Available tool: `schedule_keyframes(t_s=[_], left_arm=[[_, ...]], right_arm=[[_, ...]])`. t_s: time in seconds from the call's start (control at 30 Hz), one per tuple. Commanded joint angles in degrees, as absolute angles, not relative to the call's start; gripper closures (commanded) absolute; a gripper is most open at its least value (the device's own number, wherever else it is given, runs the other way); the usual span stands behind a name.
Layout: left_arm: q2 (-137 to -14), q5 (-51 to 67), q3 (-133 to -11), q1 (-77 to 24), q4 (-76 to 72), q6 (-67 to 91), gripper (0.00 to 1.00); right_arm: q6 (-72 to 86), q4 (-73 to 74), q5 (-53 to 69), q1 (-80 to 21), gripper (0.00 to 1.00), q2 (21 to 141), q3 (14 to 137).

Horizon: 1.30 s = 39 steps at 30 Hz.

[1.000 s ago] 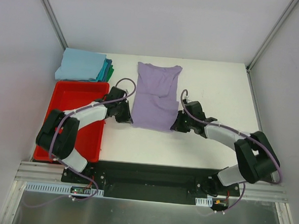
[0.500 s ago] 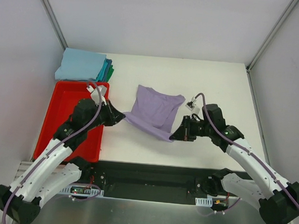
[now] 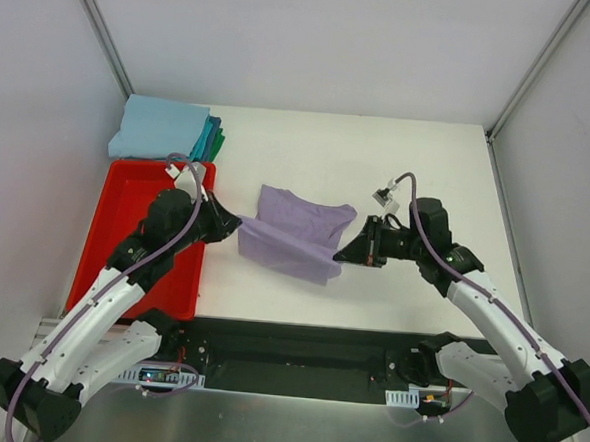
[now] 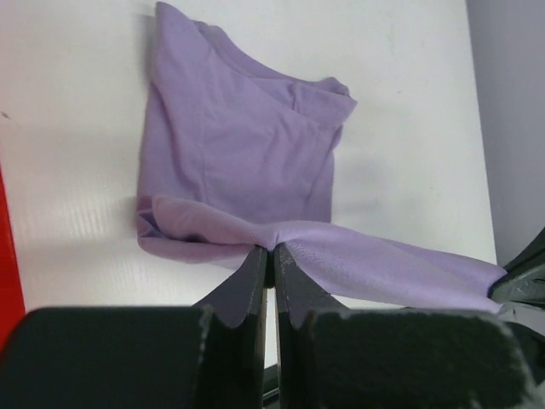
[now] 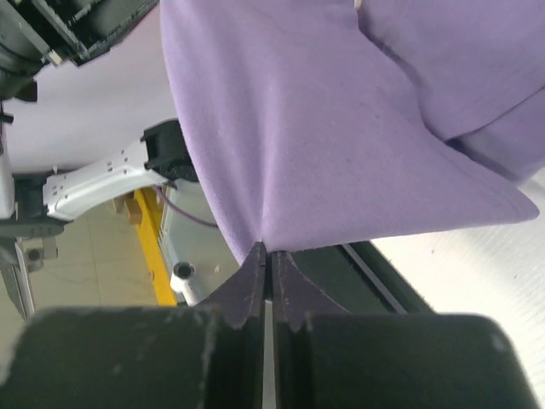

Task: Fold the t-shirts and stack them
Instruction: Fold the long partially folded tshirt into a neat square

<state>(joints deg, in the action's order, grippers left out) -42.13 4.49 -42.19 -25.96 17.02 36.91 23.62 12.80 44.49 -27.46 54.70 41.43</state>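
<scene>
Lavender t-shirt: near edge carried farther over the far half than half a second ago; the far half lies flat mid-bench. Top view only: folded blue-green t-shirt stack at the far-left corner, behind the red bin. Wrist views only: left jaws and right jaws are each pinched tight on an edge corner.

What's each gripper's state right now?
Left gripper: closed, pinching one corner of the lavender t-shirt.
Right gripper: closed, pinching another corner of the same lavender t-shirt.
</scene>
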Motion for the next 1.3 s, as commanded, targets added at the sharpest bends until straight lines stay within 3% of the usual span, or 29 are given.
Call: schedule_keyframes(t_s=[0.0, 0.2, 0.63, 1.27], left_arm=[[-44.4, -4.5, -45.7, -26.1, 16.2, 37.0, 1.00], [-45.2, -8.9, -46.4, -26.0, 16.4, 36.8, 1.00], [-53.3, -13.2, -50.7, -25.9, 16.3, 36.3, 1.00], [-86.3, -10.6, -69.6, -22.3, 14.6, 34.1, 1.00]], right_arm=[[25.5, 3.1, 47.3, -24.7, 1.00, 58.5, 40.9], [30.8, -8.4, 51.8, -23.0, 1.00, 64.7, 40.3], [32.0, -10.6, 52.3, -18.0, 1.00, 69.6, 38.4], [31.6, -16.4, 49.7, -8.2, 0.99, 92.6, 47.9]])
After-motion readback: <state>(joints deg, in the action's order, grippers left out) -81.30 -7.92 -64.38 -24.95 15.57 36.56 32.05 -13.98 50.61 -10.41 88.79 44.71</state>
